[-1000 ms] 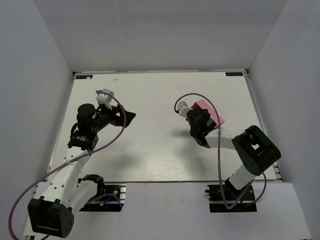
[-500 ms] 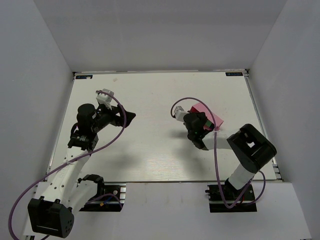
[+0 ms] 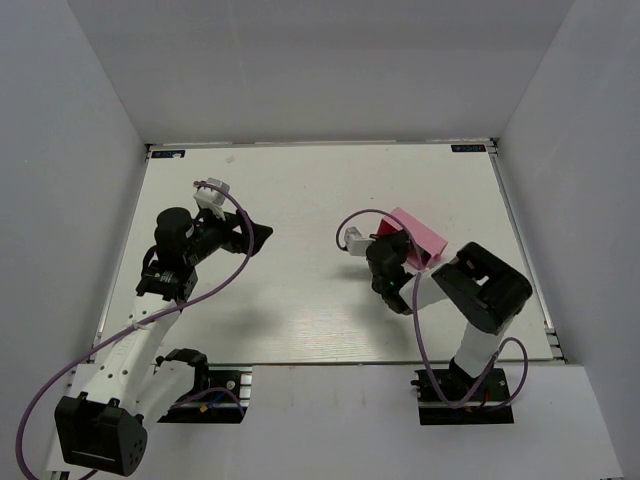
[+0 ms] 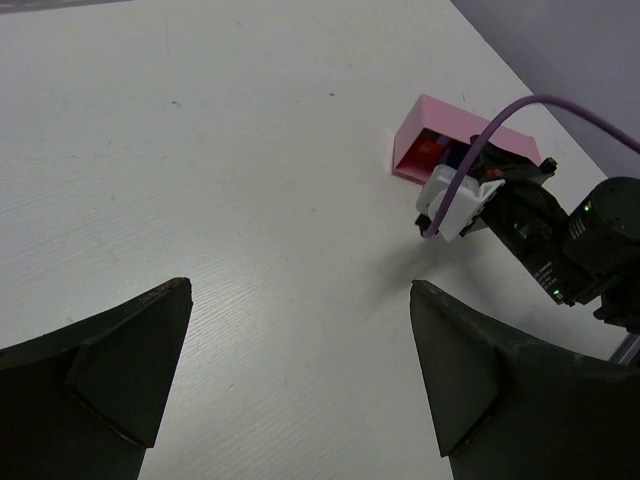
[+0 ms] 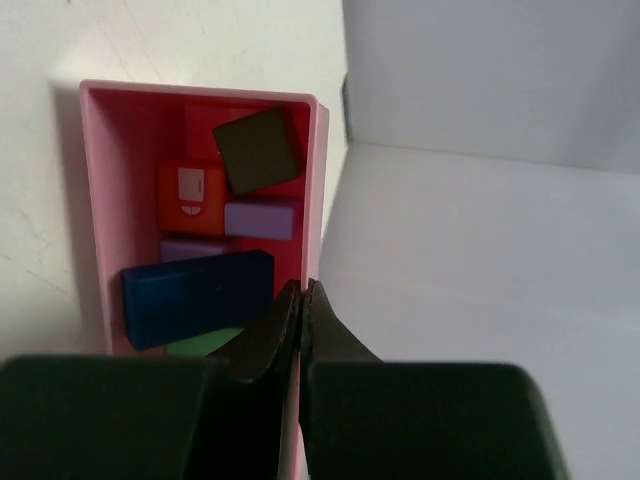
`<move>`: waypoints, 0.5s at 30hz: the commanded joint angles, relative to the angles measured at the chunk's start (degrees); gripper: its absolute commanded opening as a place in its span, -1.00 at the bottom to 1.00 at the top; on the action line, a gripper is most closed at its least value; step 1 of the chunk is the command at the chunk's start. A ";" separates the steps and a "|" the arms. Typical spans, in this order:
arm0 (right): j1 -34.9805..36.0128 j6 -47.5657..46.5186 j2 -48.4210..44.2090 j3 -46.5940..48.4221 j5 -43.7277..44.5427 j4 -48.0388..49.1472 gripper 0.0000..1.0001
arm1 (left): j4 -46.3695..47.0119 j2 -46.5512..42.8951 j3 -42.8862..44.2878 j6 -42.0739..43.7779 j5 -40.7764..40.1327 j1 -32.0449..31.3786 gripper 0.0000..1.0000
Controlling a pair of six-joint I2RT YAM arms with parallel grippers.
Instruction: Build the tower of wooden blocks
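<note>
Right tool [image 5: 301, 292], jaws together, at pink tray [image 5: 200, 92] of wood blocks [image 5: 198, 295]: dark, red, lilac, blue, green.

From above and behind the arm bases, we looked down on the whole table [image 3: 300, 190]. Our left wrist view sat high behind the left gripper [image 4: 300, 290], facing across the table toward the right arm [image 4: 570, 240]. Our right wrist view hung close beside the pink tray [image 5: 95, 200], looking past the right gripper [image 5: 301, 290]. All three views shared that tray.
</note>
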 commanded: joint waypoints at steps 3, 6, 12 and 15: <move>3.00 -23.74 10.22 -5.29 2.60 38.05 -1.00 | -0.04 -0.36 1.46 -0.29 -0.53 -0.16 1.00; 4.23 -35.89 18.84 -4.69 3.12 56.33 -1.00 | -0.04 -0.36 1.46 -0.29 -0.53 -0.16 1.00; 4.94 -34.93 18.26 -4.77 3.04 56.43 -0.93 | -0.04 -0.36 1.46 -0.29 -0.53 -0.16 1.00; 4.85 -34.85 17.46 -4.60 3.21 56.51 -0.61 | -0.04 -0.36 1.46 -0.29 -0.53 -0.16 1.00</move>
